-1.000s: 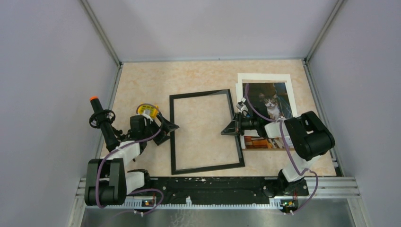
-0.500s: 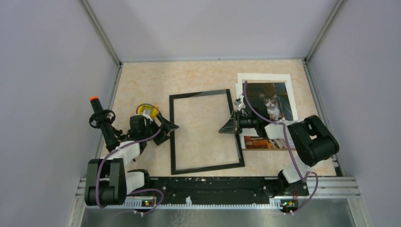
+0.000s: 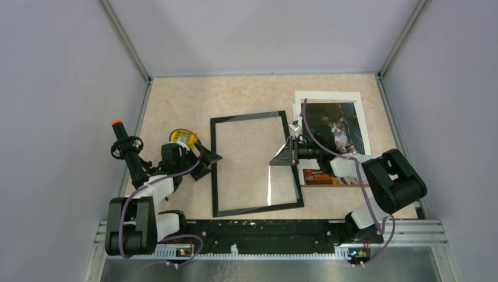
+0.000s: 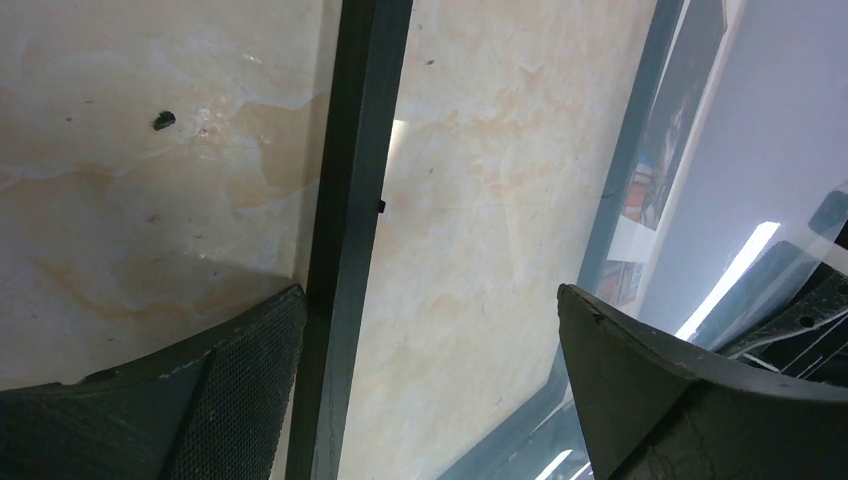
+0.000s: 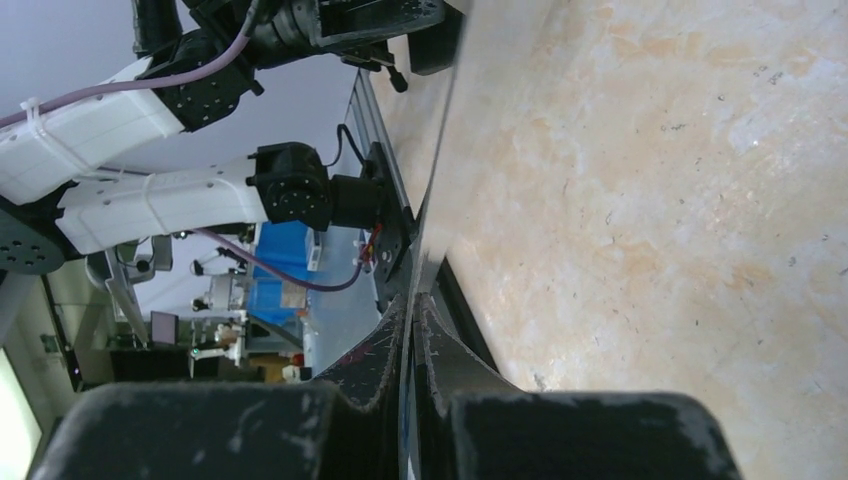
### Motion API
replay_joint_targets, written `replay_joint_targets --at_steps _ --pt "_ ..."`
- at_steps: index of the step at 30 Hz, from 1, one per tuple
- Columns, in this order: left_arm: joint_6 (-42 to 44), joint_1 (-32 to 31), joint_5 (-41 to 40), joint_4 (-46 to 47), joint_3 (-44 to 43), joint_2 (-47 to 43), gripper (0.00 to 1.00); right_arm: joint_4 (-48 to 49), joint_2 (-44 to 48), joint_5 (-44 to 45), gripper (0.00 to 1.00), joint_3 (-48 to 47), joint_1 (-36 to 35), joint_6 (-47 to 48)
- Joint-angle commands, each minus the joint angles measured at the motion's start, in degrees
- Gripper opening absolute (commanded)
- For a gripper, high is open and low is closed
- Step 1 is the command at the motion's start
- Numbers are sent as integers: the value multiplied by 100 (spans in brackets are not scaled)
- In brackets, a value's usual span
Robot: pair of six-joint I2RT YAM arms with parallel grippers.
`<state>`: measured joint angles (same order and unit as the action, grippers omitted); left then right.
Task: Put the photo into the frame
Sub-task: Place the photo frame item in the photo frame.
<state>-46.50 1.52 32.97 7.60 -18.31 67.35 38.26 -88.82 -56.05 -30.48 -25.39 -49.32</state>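
Beige marbled tabletop [image 3: 246, 94], plain grey walls [image 3: 264, 35] around it. Your right claw [image 3: 278, 161] was pinched fully shut on a thin clear pane [image 5: 432, 215], its edge tilted up at the tips. The thin black rectangular frame [image 3: 214, 170] lay flat beneath that claw, long axis running away from the bases, slightly skewed. Your left claw [image 3: 208, 164] stood wide open astride its left rail, holding nothing. The white-bordered cat photo [image 3: 329, 97] lay face up under the right wrist.

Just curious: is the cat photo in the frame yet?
Out: the photo lies beside the frame; only tabletop shows inside it.
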Motion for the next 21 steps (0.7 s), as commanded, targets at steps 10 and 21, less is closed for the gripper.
replay_joint_targets --at_steps 10,21 --pt "119 14 25 -91 90 -71 98 577 493 -244 0 -211 -214 -108" --pt "254 15 -1 -274 -19 -126 98 -1497 538 620 15 -290 -141 741"
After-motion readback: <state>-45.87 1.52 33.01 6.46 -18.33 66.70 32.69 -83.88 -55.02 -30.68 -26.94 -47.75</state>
